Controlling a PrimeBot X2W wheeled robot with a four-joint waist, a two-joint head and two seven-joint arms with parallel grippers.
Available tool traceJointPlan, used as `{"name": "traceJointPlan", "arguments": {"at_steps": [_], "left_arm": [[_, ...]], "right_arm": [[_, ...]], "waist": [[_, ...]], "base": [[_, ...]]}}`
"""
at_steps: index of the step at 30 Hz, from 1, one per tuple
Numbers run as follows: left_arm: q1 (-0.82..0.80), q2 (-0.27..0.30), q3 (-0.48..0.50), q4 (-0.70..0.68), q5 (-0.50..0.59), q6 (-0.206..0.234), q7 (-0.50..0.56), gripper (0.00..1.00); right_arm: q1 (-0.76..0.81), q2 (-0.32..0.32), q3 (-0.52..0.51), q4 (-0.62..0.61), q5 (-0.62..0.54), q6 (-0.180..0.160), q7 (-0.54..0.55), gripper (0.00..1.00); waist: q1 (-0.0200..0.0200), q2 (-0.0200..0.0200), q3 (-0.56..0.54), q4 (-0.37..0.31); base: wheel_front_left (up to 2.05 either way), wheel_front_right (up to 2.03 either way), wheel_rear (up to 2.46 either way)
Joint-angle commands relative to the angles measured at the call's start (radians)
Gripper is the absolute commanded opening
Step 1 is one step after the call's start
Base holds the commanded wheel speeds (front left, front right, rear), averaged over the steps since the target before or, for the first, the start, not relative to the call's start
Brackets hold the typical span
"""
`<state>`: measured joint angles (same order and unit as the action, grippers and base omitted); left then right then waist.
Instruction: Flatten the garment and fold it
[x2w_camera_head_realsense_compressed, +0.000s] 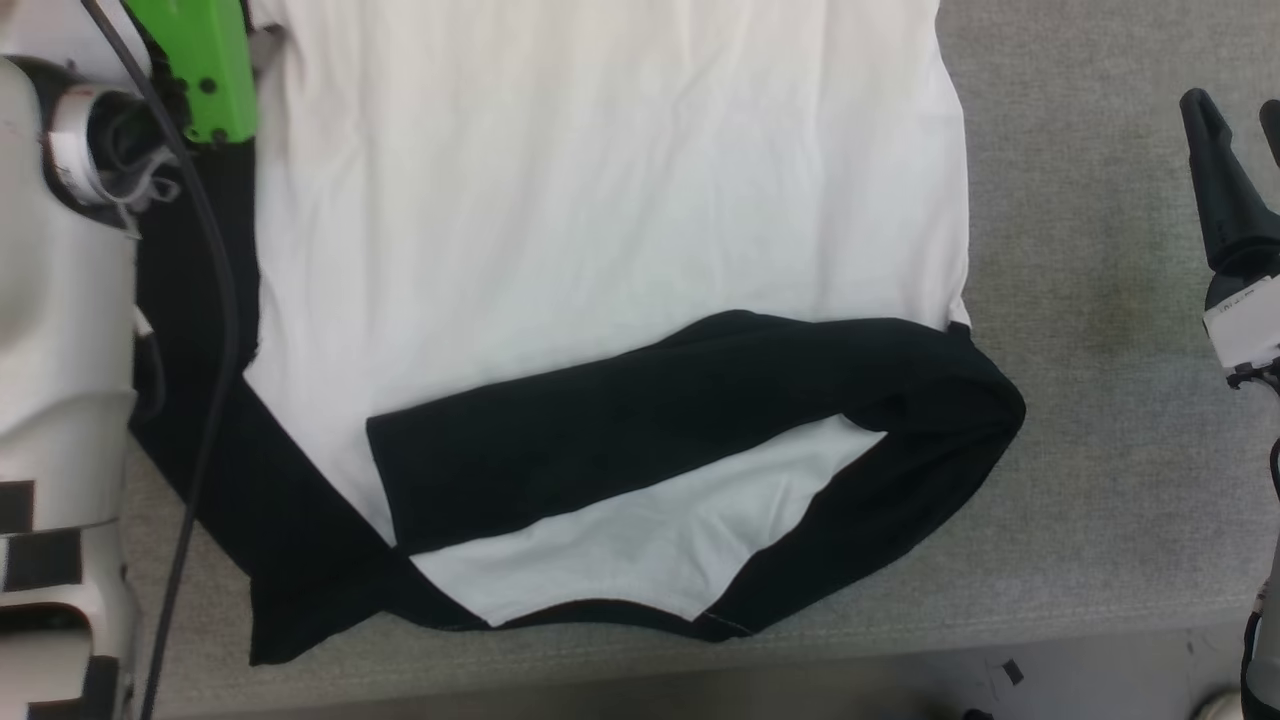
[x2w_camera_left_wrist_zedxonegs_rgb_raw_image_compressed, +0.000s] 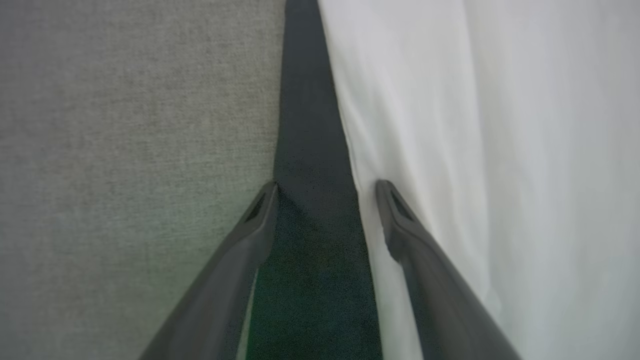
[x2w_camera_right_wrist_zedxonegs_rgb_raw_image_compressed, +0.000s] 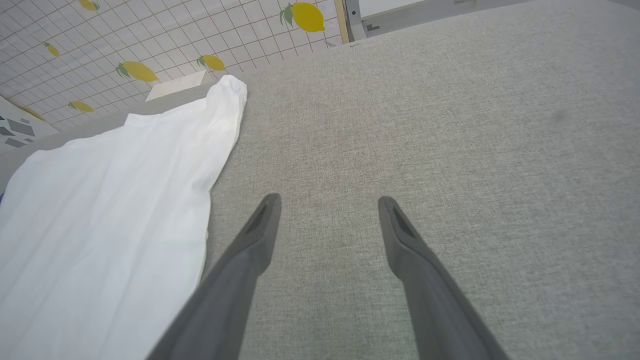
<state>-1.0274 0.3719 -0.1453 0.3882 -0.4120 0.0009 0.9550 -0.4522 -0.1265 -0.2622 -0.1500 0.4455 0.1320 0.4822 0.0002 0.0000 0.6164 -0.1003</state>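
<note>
Garment (x2w_camera_head_realsense_compressed: 600, 200): white T-shirt with black sleeves, lying spread on the grey cloth-covered surface (x2w_camera_head_realsense_compressed: 1100, 450), neck end toward the robot. Folded sleeve (x2w_camera_head_realsense_compressed: 650, 420): turned in across the white body. Outlying sleeve (x2w_camera_left_wrist_zedxonegs_rgb_raw_image_compressed: 310, 125): stretched along the garment's left side.

Handling, by judgement: light, limp knit with no stiffness. It will likely sag and crease when lifted and drag rather than slide on the textured surface. Not fragile.

Hold, by judgement: pinch at an edge or seam, such as a cuff, shoulder or hem corner, and take the layers cleanly.

Left end effector (x2w_camera_left_wrist_zedxonegs_rgb_raw_image_compressed: 327, 184): fingers apart, holding nothing, straddling the outlying sleeve between grey surface and white body. Contact with the cloth cannot be told.

Right end effector (x2w_camera_right_wrist_zedxonegs_rgb_raw_image_compressed: 327, 197): fingers apart, empty, over bare surface to the right of the garment, apart from it.
</note>
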Motion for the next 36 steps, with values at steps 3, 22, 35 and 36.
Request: {"name": "traceJointPlan", "arguments": {"at_steps": [3,22,35,36], "left_arm": [[0.014,0.036,-0.018,0.020,0.045,0.022,0.009,1.00],[0.057,0.008,0.088,-0.021,-0.056,0.122,0.017,1.00],[0.030,0.016,0.135,-0.117,-0.108,0.123,-0.007,1.00],[0.031,0.020,0.129,-0.123,-0.105,0.121,0.000,1.00]], "right_arm": [[-0.012,0.006,0.001,-0.005,-0.010,-0.001,-0.008,1.00],[0.000,0.005,0.007,-0.021,-0.011,-0.001,0.011,1.00],[0.014,-0.004,0.004,-0.005,-0.008,-0.001,0.011,1.00],[0.015,-0.004,0.003,-0.004,-0.008,-0.001,0.011,1.00]], "waist": [[-0.0002,0.0000,0.026,-0.017],[-0.0002,0.0000,0.020,-0.002],[-0.0002,0.0000,0.017,0.003],[-0.0002,0.0000,0.017,0.005]], "base": [[0.00,0.00,0.00],[0.00,0.00,0.00],[0.00,0.00,0.00],[0.00,0.00,0.00]]}}
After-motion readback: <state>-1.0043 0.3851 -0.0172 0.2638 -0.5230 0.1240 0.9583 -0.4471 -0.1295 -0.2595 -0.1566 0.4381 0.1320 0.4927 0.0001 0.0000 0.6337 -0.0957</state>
